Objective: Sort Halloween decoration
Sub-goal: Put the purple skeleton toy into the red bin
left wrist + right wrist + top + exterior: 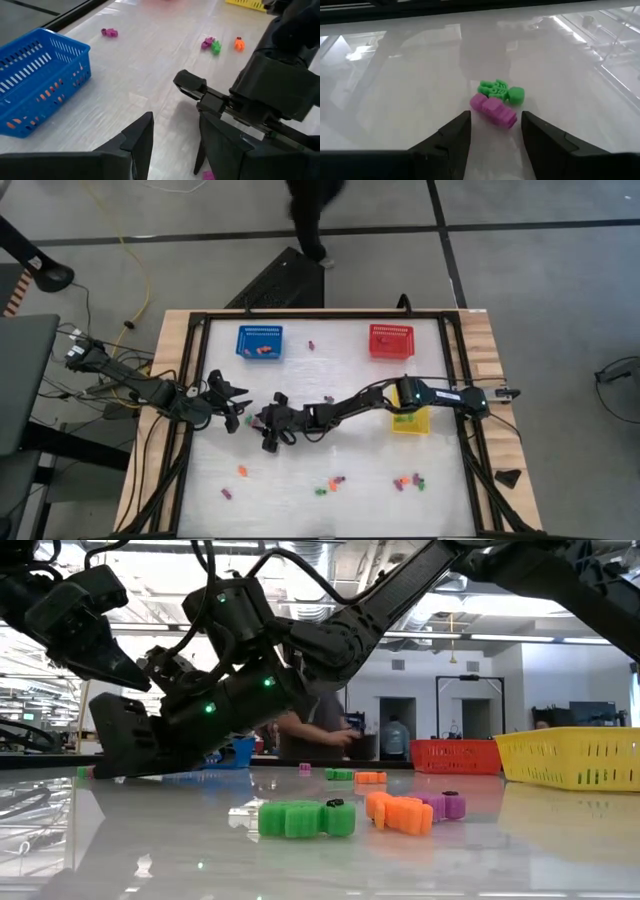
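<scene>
Tools meet mid-counter, left of centre: left tool (232, 402) and right tool (272, 430) sit close together, both spread, neither pinching anything. Right wrist view shows a purple trinket (493, 111) touching a green trinket (499, 92) just ahead of the right tool's fingers (451, 134). Left wrist view shows orange pieces inside the blue basket (37, 80). Low view shows a person behind the counter, plus green, orange and purple trinkets lying near the camera. From above, more trinkets scatter along the near edge of the counter (300, 500); red basket (390, 340) and yellow basket (411, 421) sit on the right side. Open surface lies between the red and blue baskets.
</scene>
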